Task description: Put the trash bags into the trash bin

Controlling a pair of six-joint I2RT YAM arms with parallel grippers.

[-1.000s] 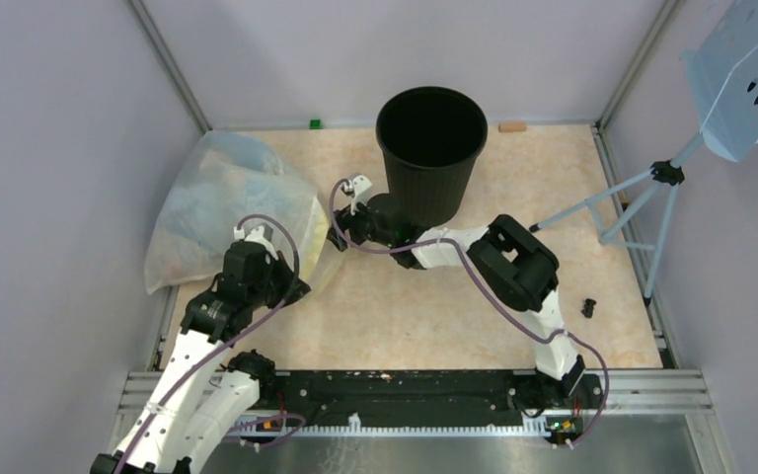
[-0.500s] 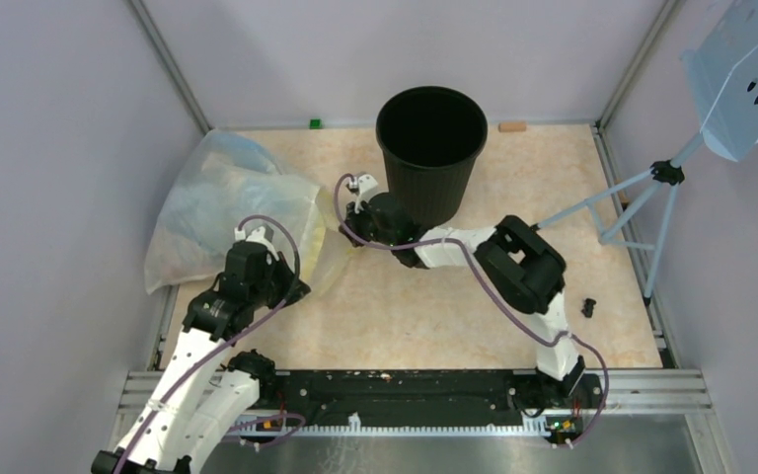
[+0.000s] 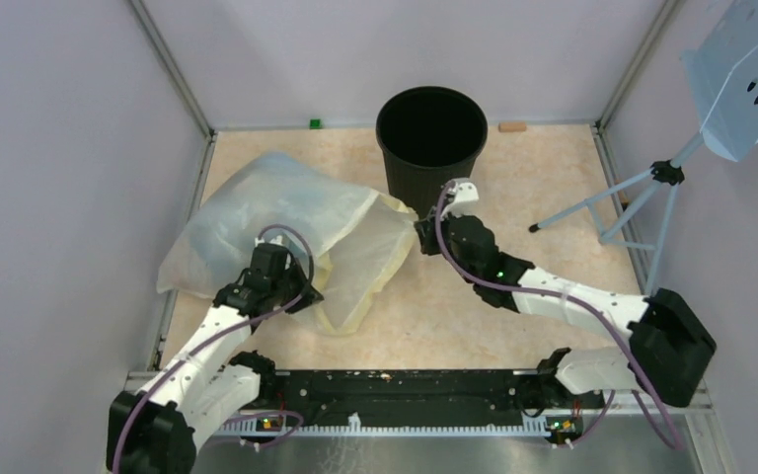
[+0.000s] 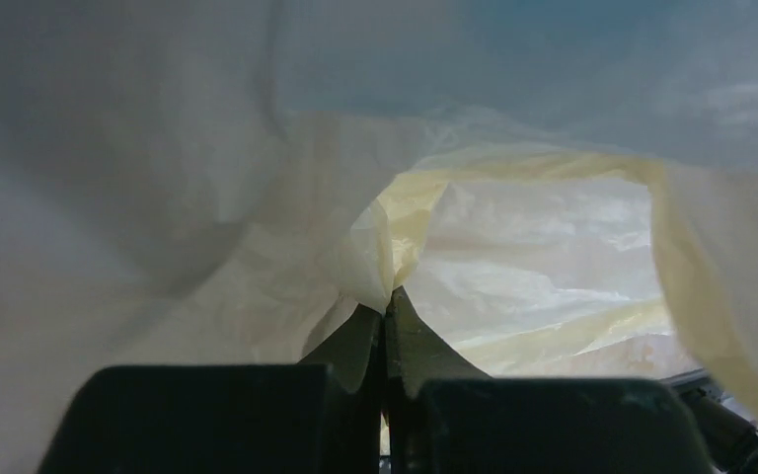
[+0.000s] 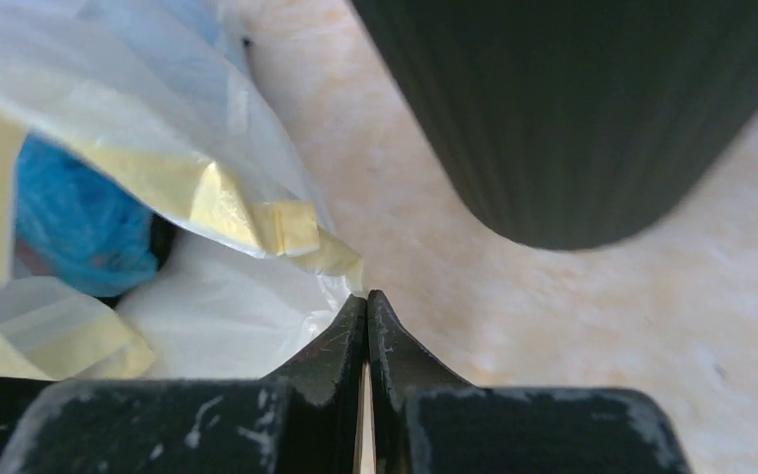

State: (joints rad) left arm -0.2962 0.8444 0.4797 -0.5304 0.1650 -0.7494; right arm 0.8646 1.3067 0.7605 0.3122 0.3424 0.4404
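The trash bin (image 3: pixel 431 138) is a black ribbed wastebasket standing upright at the back centre; its wall fills the upper right of the right wrist view (image 5: pixel 592 109). A large clear yellowish bag (image 3: pixel 286 212) lies to its left, with its mouth stretched between both grippers. The blue trash bag (image 5: pixel 74 222) shows as a crumpled blue film inside that big bag. My left gripper (image 3: pixel 301 296) (image 4: pixel 387 296) is shut on the big bag's near rim. My right gripper (image 3: pixel 419 237) (image 5: pixel 367 296) is shut on the rim's right corner, just in front of the bin's base.
A light stand's tripod legs (image 3: pixel 642 197) and a pale blue perforated panel (image 3: pixel 750 79) occupy the right side. A small green block (image 3: pixel 314 123) and a tan block (image 3: pixel 512 126) sit at the back wall. Metal frame posts line the enclosure's edges.
My right gripper shut on the big bag's rim and drew it right toward the bin, spreading the mouth. The right arm swung out to the right; the left gripper shifted slightly nearer.
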